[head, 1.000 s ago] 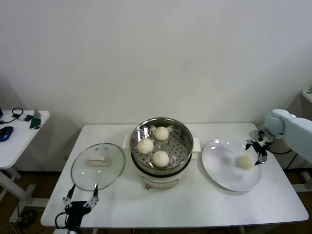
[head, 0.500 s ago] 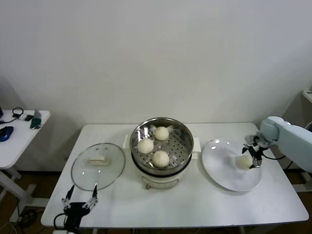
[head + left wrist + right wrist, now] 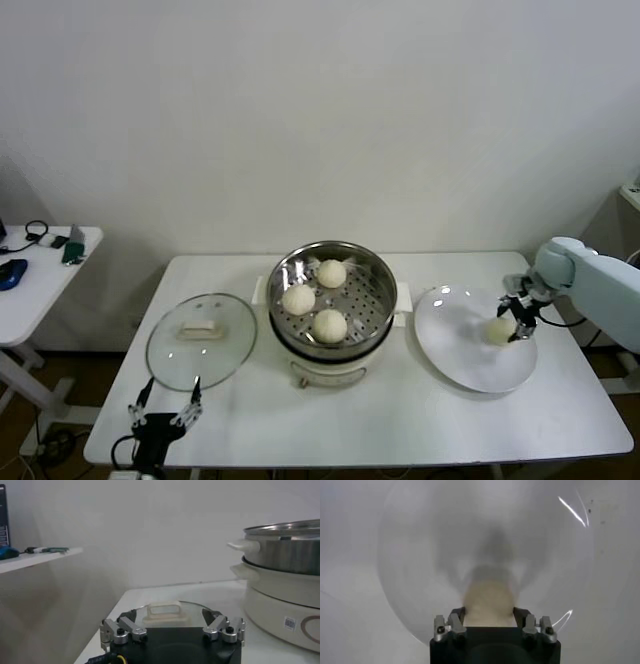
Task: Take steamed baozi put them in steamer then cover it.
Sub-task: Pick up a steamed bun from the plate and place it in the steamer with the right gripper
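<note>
The steel steamer (image 3: 375,300) stands at the table's middle on its cream base and holds three baozi (image 3: 329,325). The fourth baozi (image 3: 499,330) lies on the white plate (image 3: 460,345) at the right. My right gripper (image 3: 517,318) is down over it, its fingers pressed against both sides of the bun; the right wrist view shows the bun (image 3: 488,600) filling the gap of the gripper (image 3: 489,617). The glass cover (image 3: 201,345) lies flat on the table left of the steamer. My left gripper (image 3: 165,412) waits open above the table's front left edge, facing the cover's handle (image 3: 162,611).
A small white side table (image 3: 40,275) with a few small items stands far left. The steamer's wall (image 3: 285,555) rises at the side in the left wrist view. The plate's rim (image 3: 400,605) curves around the bun in the right wrist view.
My right gripper moved down and in from the plate's far right rim onto the last baozi and closed around it. The left arm stayed still.
</note>
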You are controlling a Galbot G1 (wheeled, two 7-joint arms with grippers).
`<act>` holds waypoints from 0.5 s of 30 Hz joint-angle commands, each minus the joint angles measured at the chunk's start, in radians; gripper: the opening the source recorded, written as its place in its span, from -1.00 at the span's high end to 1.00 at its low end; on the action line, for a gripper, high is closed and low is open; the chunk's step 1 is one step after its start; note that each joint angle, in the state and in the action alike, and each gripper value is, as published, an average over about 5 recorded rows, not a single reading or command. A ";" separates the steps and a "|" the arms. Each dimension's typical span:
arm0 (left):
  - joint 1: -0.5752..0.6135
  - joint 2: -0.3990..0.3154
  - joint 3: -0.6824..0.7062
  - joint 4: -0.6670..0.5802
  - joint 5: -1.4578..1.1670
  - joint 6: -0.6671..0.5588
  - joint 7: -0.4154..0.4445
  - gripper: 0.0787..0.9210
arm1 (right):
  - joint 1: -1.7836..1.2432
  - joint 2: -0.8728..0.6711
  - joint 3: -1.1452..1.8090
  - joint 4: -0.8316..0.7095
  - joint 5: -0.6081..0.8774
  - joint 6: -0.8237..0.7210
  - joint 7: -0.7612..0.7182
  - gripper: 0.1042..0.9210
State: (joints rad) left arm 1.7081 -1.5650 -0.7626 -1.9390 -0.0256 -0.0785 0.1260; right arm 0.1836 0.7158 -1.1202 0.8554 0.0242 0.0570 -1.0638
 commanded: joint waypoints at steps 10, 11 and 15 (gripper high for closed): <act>-0.010 0.011 0.011 -0.024 -0.006 0.007 0.002 -0.77 | 0.846 0.067 -0.610 0.388 0.616 -0.165 -0.022 -0.34; -0.010 0.013 0.012 -0.027 -0.007 0.008 0.001 -0.77 | 0.894 0.094 -0.618 0.410 0.659 -0.184 -0.019 -0.34; -0.011 0.019 0.013 -0.027 -0.018 0.008 -0.001 -0.77 | 0.985 0.189 -0.607 0.484 0.789 -0.244 0.004 -0.34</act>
State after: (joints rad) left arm 1.6981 -1.5506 -0.7506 -1.9612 -0.0339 -0.0708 0.1267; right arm 0.7232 0.7555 -1.5082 1.1149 0.4330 -0.0599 -1.0815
